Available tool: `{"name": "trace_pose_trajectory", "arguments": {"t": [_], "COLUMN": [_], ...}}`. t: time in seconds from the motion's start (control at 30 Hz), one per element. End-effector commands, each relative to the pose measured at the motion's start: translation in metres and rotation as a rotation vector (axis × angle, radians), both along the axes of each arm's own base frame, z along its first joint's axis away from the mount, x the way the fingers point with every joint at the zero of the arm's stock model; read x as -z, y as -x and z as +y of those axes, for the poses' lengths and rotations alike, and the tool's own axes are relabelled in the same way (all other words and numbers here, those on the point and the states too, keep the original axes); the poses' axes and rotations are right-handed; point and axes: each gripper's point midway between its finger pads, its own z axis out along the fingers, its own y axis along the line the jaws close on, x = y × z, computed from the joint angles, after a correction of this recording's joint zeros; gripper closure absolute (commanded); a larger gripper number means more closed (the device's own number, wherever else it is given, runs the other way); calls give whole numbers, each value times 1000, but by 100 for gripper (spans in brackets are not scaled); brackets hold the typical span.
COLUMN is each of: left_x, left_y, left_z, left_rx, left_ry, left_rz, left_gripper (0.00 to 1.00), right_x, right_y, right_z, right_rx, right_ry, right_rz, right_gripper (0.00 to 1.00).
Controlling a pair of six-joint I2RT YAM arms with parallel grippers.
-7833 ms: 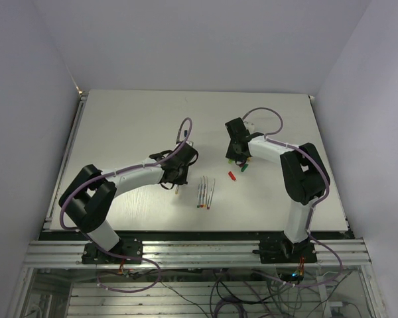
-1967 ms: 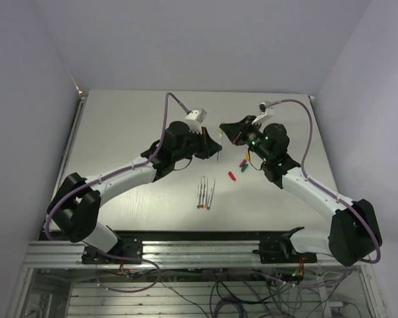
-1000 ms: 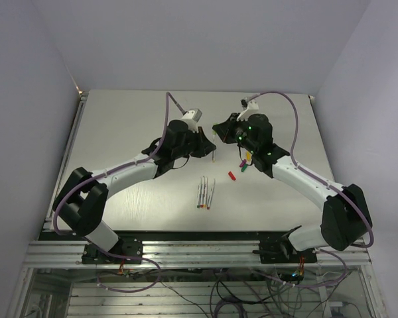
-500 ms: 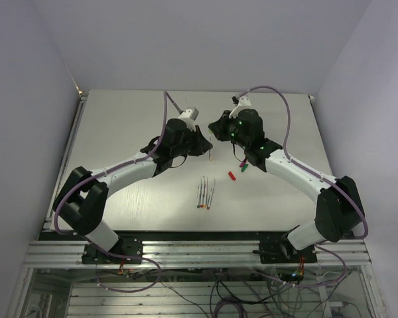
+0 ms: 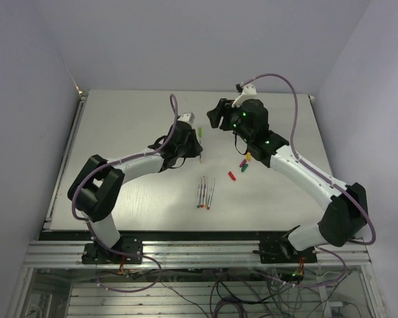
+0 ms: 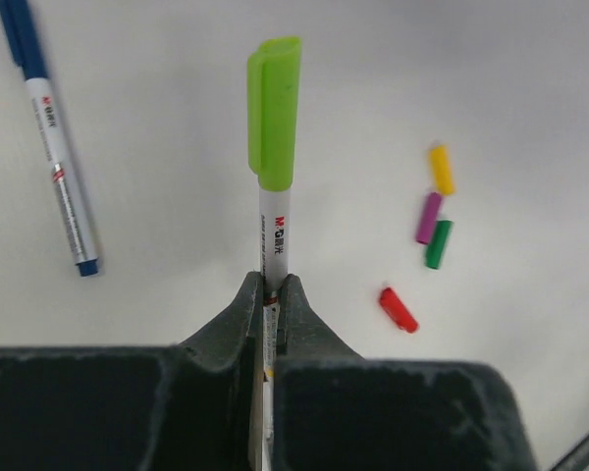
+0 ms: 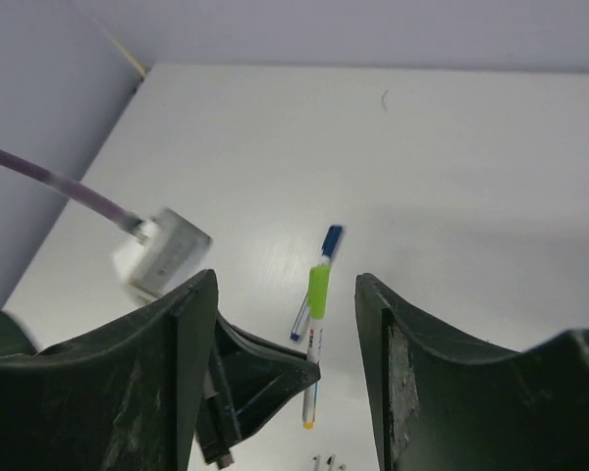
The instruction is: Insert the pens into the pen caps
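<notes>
Caps (image 6: 428,217): four; uncapped pens (image 5: 203,192): perhaps four; left jaws clamp one capped pen (image 6: 274,186); right jaws gape.

Robotics lab test cell | pale worktop (image 5: 119,132) boxed in by plain lilac walls (image 5: 26,66) | left arm (image 5: 136,161) and right arm (image 5: 298,171) bolted to an aluminium-extrusion frame (image 5: 199,255) | loose cabling (image 5: 232,291) hangs beneath the frame
</notes>
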Motion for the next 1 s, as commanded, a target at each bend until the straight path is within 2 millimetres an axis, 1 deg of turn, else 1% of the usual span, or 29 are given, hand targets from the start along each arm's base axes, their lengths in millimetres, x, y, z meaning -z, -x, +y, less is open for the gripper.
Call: {"name": "trace_pose_trajectory", "arguments": {"t": [0.0, 0.1, 0.13, 0.17, 0.23, 0.27, 0.3, 0.33, 0.37, 0.43, 0.5, 0.57, 0.6, 0.63, 0.7, 0.97], "left_x": [0, 6, 9, 11, 18, 24, 36, 37, 49, 55, 64, 68, 69, 71, 74, 90], "left_y": [-22, -37, -44, -49, -62, -66, -71, -79, -79, -87, -90, -92, -91, -91, -91, -82], "left_z": [9, 13, 15, 17, 21, 24, 26, 27, 33, 36, 40, 44, 44, 46, 47, 44], "left_rx": [-84, -102, -112, -120, -137, -143, -147, -155, -160, -165, -162, -163, -163, -166, -169, -140], "left_ry": [-68, -133, -157, -181, -232, -260, -296, -318, -354, -399, -441, -465, -473, -478, -480, -467], "left_rz": [-5, 7, 7, 10, 22, 38, 63, 72, 108, 134, 162, 176, 180, 185, 191, 236], "left_gripper": [93, 93, 93, 93, 92, 92, 92, 91, 91, 89, 88, 87, 87, 87, 86, 87], "right_x": [-36, -22, -13, -11, 3, 7, 12, 14, 17, 20, 22, 20, 29, 33, 36, 39], "right_y": [3, 7, 10, 12, 19, 22, 25, 27, 30, 34, 37, 38, 41, 42, 42, 42], "right_z": [-31, -54, -60, -64, -72, -75, -77, -81, -83, -86, -89, -91, -92, -93, -94, -89], "right_rx": [130, 221, 243, 254, 276, 285, 294, 304, 313, 320, 329, 335, 336, 338, 338, 321], "right_ry": [-6, 35, 53, 54, 65, 65, 65, 61, 58, 52, 42, 35, 47, 53, 55, 52], "right_rz": [-95, -61, -44, -37, -3, 9, 23, 32, 40, 52, 59, 59, 76, 83, 89, 100], "right_gripper": [43, 43, 43, 43, 43, 43, 44, 44, 44, 44, 44, 44, 44, 44, 44, 45]}}
